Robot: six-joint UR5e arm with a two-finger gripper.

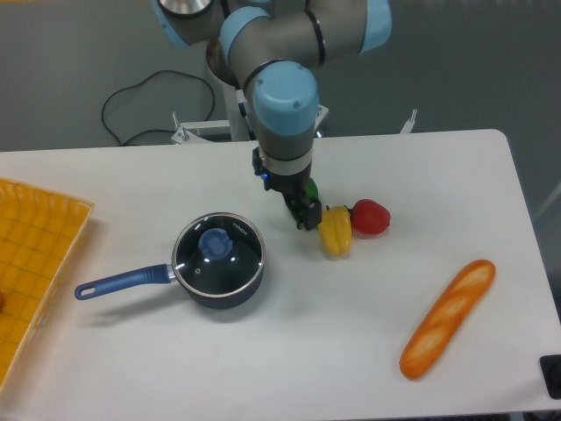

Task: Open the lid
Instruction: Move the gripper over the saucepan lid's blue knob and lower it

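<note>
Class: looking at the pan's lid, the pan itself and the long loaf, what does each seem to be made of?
Lid: clear glass, since the pan shows through, with a matte blue knob, probably plastic.
Pan: dark blue coated metal, likely.
Loaf: glossy orange, so probably plastic toy bread.

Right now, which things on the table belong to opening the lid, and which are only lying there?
For the job: lid, saucepan, gripper.
Lying about: yellow pepper, red pepper, baguette, yellow tray.
</note>
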